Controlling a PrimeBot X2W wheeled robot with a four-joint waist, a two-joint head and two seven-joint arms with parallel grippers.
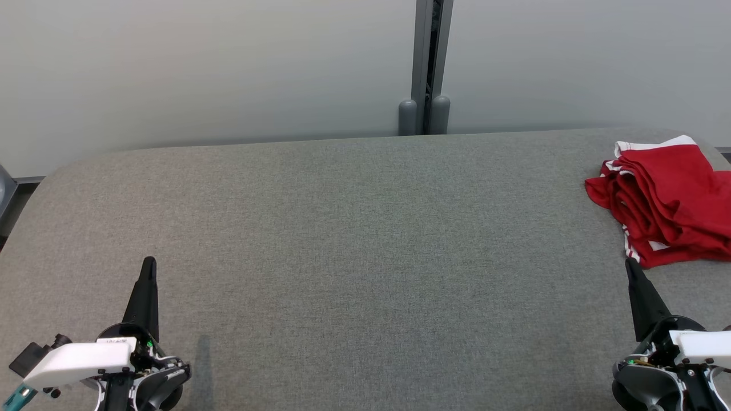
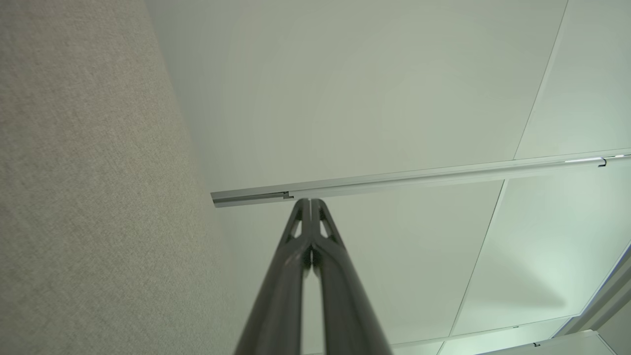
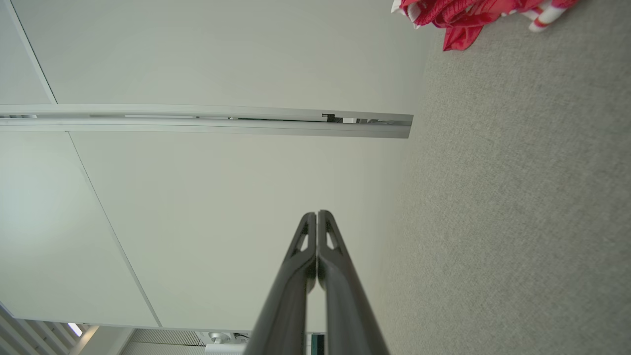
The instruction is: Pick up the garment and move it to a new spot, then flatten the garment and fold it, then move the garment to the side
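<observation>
A red garment with white trim point(image 1: 668, 200) lies bunched and loosely folded at the right edge of the grey fabric table point(image 1: 342, 240). Its edge also shows at the top of the right wrist view, the garment point(image 3: 463, 17). My right gripper point(image 1: 629, 264) stands shut just in front of the garment's near edge, a small gap from it, holding nothing. In its own view the right gripper point(image 3: 316, 213) has its fingers pressed together. My left gripper point(image 1: 149, 261) is shut at the lower left, far from the garment. The left gripper point(image 2: 309, 201) shows its tips closed.
Pale wall panels rise behind the table, joined by a grey metal post point(image 1: 425, 68) with two rounded feet at the table's far edge. The table's far corners are rounded.
</observation>
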